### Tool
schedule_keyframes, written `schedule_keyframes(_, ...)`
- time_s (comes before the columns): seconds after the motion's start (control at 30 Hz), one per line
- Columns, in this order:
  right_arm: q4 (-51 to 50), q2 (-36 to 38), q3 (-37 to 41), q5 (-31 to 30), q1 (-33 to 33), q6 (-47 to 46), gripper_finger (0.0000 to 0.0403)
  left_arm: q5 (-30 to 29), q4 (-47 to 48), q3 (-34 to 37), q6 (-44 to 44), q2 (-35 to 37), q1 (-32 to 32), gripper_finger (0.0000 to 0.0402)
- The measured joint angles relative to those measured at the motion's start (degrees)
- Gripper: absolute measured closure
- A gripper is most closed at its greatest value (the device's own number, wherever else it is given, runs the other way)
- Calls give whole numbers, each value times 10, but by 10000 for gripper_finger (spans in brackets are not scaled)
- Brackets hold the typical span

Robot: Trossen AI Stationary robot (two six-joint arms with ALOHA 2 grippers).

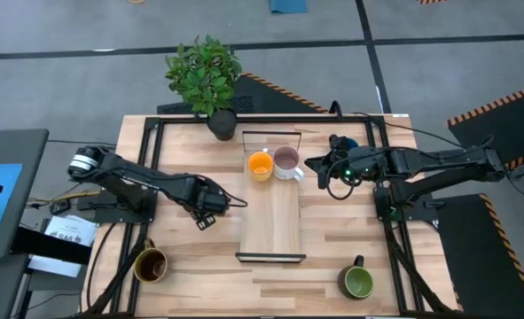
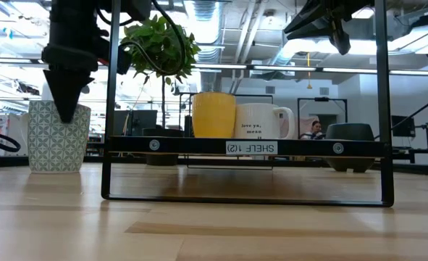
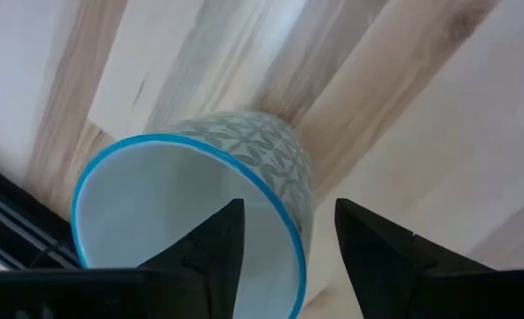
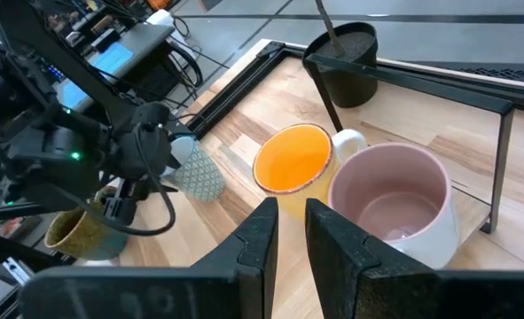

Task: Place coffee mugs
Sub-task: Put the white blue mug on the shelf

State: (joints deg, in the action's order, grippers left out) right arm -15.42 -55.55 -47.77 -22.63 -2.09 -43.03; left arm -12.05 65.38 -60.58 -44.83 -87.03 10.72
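An orange mug (image 1: 260, 166) and a pale pink mug (image 1: 285, 160) stand side by side at the far end of the wooden shelf board (image 1: 270, 226). A white mug with a teal pattern and a blue rim (image 3: 262, 146) stands upright on the table left of the shelf. My left gripper (image 3: 288, 217) is open above it, one finger over the mouth and one outside the wall. My right gripper (image 4: 290, 230) hovers right of the pink mug (image 4: 394, 199), fingers a narrow gap apart, holding nothing. The brown mug (image 1: 151, 264) and green mug (image 1: 357, 282) stand near the near edge.
The black shelf frame (image 2: 242, 147) rises around the board, with posts on both sides. A dark plant pot (image 1: 222, 122) stands at the far edge. Something blue (image 1: 344, 142) shows partly behind my right arm. Bare tabletop lies on both sides of the board.
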Motion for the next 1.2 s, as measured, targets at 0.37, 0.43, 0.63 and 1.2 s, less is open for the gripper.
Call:
schedule_keyframes(0.37, 0, 0, 0, 0, 0, 0, 315, 7, 55, -26, 127, 3, -2, 390)
schedule_keyframes(0.43, -1, 0, 0, 0, 0, 0, 315, 5, 82, -57, 164, 4, -2, 394)
schedule_keyframes(0.63, -2, 0, 0, 0, 0, 0, 315, 5, 118, -206, 305, 4, -3, 397)
schedule_keyframes(1.2, -11, 0, 0, 0, 0, 0, 315, -18, -22, -334, 826, -124, 35, 399)
